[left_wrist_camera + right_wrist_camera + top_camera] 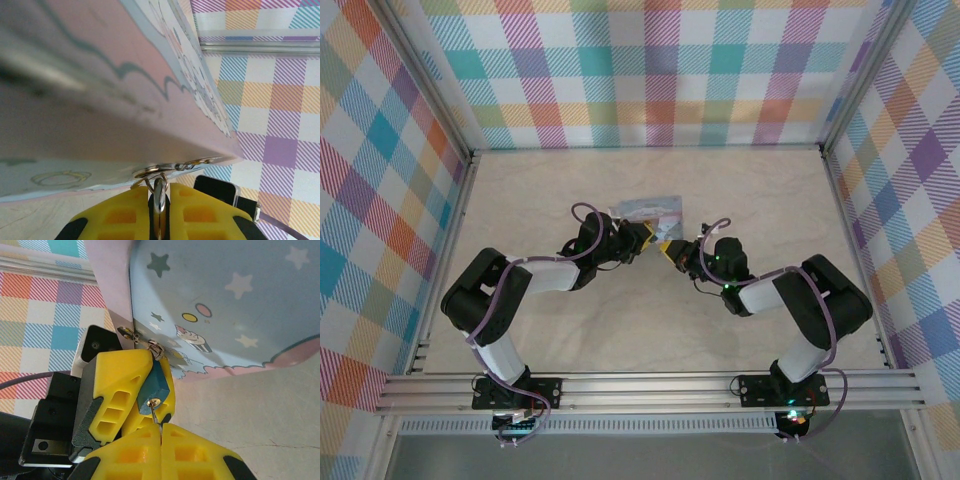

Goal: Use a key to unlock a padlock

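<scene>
The small padlock (154, 386) has a bluish body, and its thin shackle (158, 178) passes through the metal hasp of the pale blue cartoon tin (235, 300). My left gripper (160, 196) is shut on the padlock body, whose shiny edge shows between the yellow fingers (119, 385). My right gripper (161, 435) is shut on the thin key (157, 415). The key's tip sits in the brass keyhole on the padlock's underside. In the top view the two grippers, left (646, 238) and right (672, 251), meet tip to tip just in front of the tin (648, 209).
The tin lies tilted on the pale marble-look table (750, 190), near its middle. Checked walls (650, 70) enclose the table on three sides. Bare tabletop (260, 410) lies to the right of the padlock, and an aluminium rail (650, 385) runs along the near edge.
</scene>
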Motion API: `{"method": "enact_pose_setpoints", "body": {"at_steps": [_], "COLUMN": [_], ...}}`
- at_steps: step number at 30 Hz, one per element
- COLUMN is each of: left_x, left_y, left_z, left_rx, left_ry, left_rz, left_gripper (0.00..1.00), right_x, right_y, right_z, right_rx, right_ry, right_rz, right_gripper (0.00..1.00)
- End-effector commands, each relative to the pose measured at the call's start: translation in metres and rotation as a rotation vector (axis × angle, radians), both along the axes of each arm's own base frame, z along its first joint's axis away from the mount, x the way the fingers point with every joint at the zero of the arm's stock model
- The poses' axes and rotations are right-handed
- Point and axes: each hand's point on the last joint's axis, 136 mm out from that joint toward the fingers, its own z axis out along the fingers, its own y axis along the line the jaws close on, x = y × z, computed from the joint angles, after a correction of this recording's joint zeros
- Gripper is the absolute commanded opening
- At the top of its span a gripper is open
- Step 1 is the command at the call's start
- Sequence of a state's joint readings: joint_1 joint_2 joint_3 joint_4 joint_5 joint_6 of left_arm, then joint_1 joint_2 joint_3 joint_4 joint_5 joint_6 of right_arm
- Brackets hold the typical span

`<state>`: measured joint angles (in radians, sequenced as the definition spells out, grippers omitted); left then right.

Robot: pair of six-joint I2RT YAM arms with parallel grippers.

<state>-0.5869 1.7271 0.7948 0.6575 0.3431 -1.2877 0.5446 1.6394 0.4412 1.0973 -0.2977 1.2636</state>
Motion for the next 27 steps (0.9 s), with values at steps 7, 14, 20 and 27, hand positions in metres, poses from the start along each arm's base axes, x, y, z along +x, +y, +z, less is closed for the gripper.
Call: {"method": "enact_pose_setpoints", "body": {"at_steps": [7, 14, 20, 27], "left_x": [-0.002, -0.004, -0.004, -0.006], "left_y": [-0.010, -0.014, -0.016, -0.017], "left_z": [0.013, 0.017, 0.021, 0.026], "left_rx": [-0.051, -0.070, -0.086, -0.097], "left_ry": [-0.027, -0.034, -0.045, -0.056], "left_rz": [-0.033, -0.043, -0.050, -0.057], "left_gripper": [0.11, 0.11, 0.10, 0.09], "right_x": [0.001, 0.007, 0.008, 0.014], "right_y": [0.000, 0.011, 0.011, 0.011], "right_z": [0.014, 0.020, 0.020, 0.015], "right_rx": [0.007, 0.029, 0.122, 0.289], "right_ry": [-0.067, -0.075, -0.018, 0.127], "right_rz": [-0.010, 0.000, -0.028, -0.067], "right_gripper": [0.00, 0.00, 0.00, 0.00]}}
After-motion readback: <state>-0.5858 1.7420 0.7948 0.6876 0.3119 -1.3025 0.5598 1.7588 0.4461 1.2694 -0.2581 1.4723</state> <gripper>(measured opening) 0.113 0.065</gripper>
